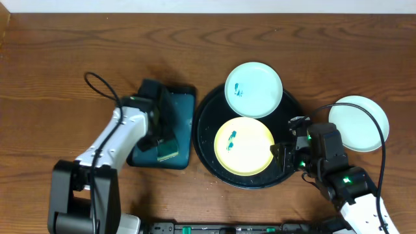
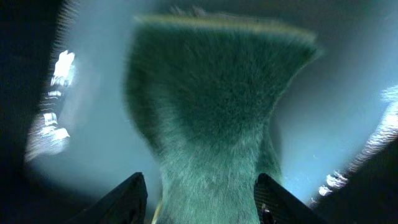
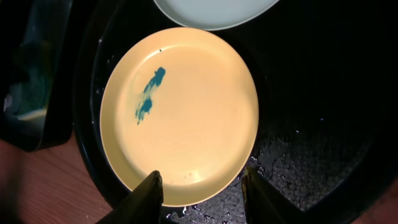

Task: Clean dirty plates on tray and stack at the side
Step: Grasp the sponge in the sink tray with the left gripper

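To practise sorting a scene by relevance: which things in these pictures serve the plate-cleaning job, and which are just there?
Belong to the job:
- smeared yellow plate and smeared mint plate, both on the black tray
- third mint plate, on the table beside it
- sponge on its teal tray

Just there:
- wooden table
- the arms' black cables

- Brown wooden table (image 1: 52, 65) — grain showing, soft sheen.
- Large round black tray (image 3: 311, 168): glossy, beaded with wet droplets.
- Pale yellow round plate (image 3: 193, 124): smooth, faintly glossy.
- Green fibrous sponge (image 2: 211, 124) — rough, fuzzy scouring face.
- Pale mint round plate (image 1: 359, 123) near the desk's right edge: smooth, even surface.
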